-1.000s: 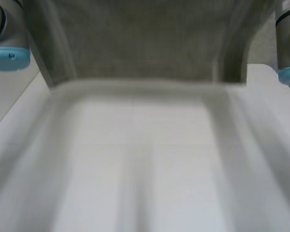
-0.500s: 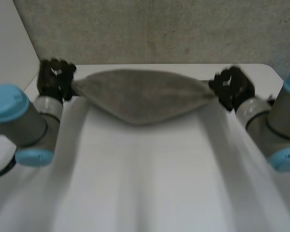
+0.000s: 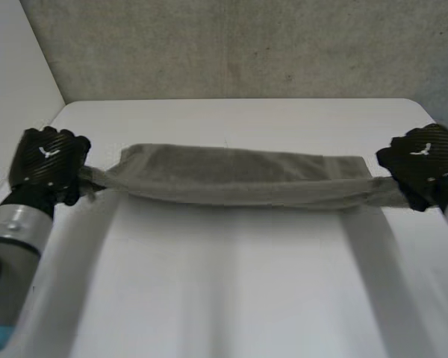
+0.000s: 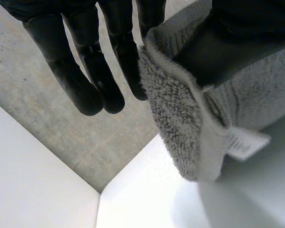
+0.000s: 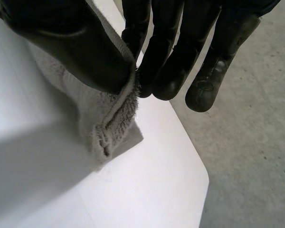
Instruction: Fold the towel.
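Held a grey towel (image 3: 239, 177) by its two ends, the left hand (image 3: 48, 164) closed on one end and the right hand (image 3: 425, 165) on the other. Stretched long across the white table (image 3: 231, 298), bunched thin near each hand. Showed grey floor (image 3: 246, 52) past the table.

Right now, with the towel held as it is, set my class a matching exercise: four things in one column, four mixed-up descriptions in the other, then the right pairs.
Things:
1. towel
2. table
3. label
4. right hand

Descriptions:
A. black, pinching one end of the cloth
B. white and broad, under the cloth
C. grey, stretched between both hands
D. small, on the end that the left hand pinches

Pairs: 1-C; 2-B; 3-D; 4-A
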